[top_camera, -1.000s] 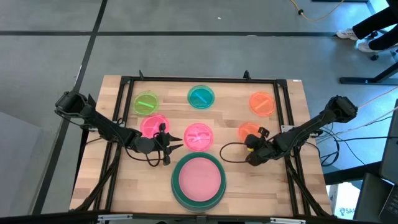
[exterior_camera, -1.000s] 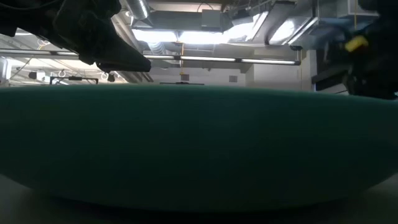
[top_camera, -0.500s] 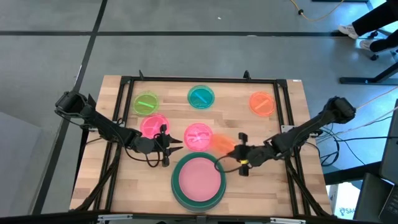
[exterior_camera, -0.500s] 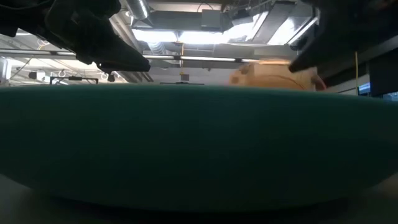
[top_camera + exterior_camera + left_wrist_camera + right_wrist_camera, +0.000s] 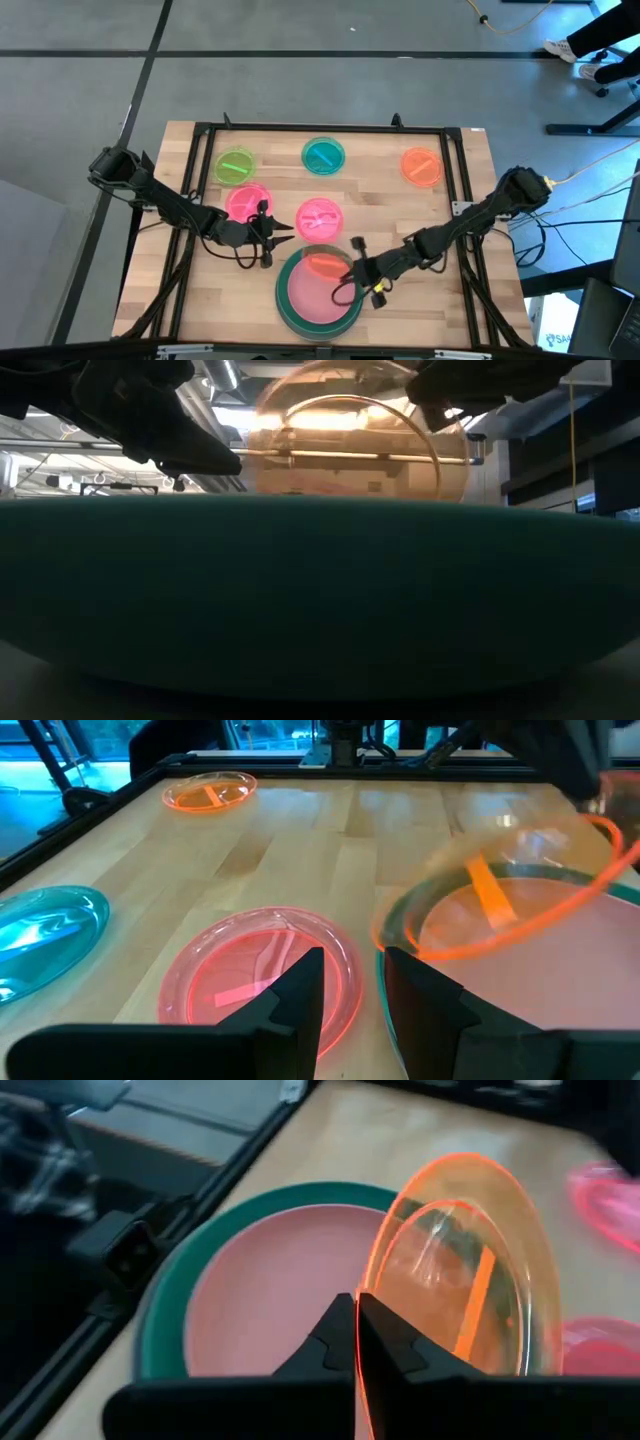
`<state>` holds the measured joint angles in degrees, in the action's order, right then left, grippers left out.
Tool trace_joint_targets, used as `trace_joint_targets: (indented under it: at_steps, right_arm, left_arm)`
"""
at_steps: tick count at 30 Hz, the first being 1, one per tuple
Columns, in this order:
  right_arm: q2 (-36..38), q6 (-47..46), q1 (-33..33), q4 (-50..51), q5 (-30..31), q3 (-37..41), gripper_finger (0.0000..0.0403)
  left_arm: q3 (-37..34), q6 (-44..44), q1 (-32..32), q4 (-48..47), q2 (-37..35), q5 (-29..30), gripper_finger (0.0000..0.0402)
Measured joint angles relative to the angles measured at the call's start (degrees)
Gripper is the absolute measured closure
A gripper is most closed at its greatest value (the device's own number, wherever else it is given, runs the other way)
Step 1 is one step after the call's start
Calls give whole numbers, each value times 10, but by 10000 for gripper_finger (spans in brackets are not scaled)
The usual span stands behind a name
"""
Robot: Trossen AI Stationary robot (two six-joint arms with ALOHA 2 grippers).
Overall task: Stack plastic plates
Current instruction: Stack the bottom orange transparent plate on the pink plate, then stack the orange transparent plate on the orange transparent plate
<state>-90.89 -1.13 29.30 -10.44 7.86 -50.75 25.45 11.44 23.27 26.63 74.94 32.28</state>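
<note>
My right gripper (image 5: pixel 350 270) (image 5: pixel 357 1325) is shut on a small translucent orange plate (image 5: pixel 322 263) (image 5: pixel 345 445) above the large pale pink plate (image 5: pixel 322 295), which lies in the dark green one (image 5: pixel 283 300) (image 5: pixel 320 590). My left gripper (image 5: pixel 275 235) (image 5: pixel 353 980) hovers open, with a narrow gap, between two hot pink plates (image 5: pixel 247 203) (image 5: pixel 320 218) lying flat. A lime green plate (image 5: pixel 235 165), a teal one (image 5: pixel 323 155) and a second orange one (image 5: pixel 421 166) lie flat along the far side. No grey plate shows. My right gripper pinches the orange plate's rim (image 5: pixel 360 1285) between its two fingers (image 5: pixel 330 1342), on the side nearest the gripper. The fingers come from the table's right, slanting down. The plate is lifted and tilted steeply, almost on edge; whether its low rim (image 5: pixel 400 942) touches the pink plate I cannot tell.
A black metal frame (image 5: pixel 320 128) runs around the wooden tabletop (image 5: pixel 450 310). Bare wood lies between the small plates and on both sides of the large stack. In the low view the green plate's wall blocks the table behind it.
My right gripper has swept from the table's right side toward the left and near edge, carrying the orange plate off the wood to above the large stack. The plate has tipped from flat to almost on edge.
</note>
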Motion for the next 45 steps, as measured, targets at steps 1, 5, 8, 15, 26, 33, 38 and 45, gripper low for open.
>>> trace_joint_targets:
  at_steps: [1,5,8,15,26,33,38,45]
  right_arm:
    - [-12,3,0,0,-11,-10,402]
    - [-53,6,0,0,-56,-38,402]
    - [-77,1,0,0,-66,-48,402]
    - [-95,-46,0,2,-66,-48,402]
    - [-95,-81,-1,3,-75,-48,353]
    - [-95,-77,-1,3,-75,-48,269]
    - [-93,-61,-1,6,-74,-48,246]
    - [-31,-61,-1,107,-16,-48,244]
  left_arm:
    - [0,0,0,0,0,0,301]
    - [0,0,0,0,0,0,301]
    - [0,0,0,0,0,0,301]
    - [0,0,0,0,0,0,301]
    - [0,0,0,0,0,0,301]
    - [0,0,0,0,0,0,301]
    - [0,0,0,0,0,0,301]
    - [0,0,0,0,0,0,301]
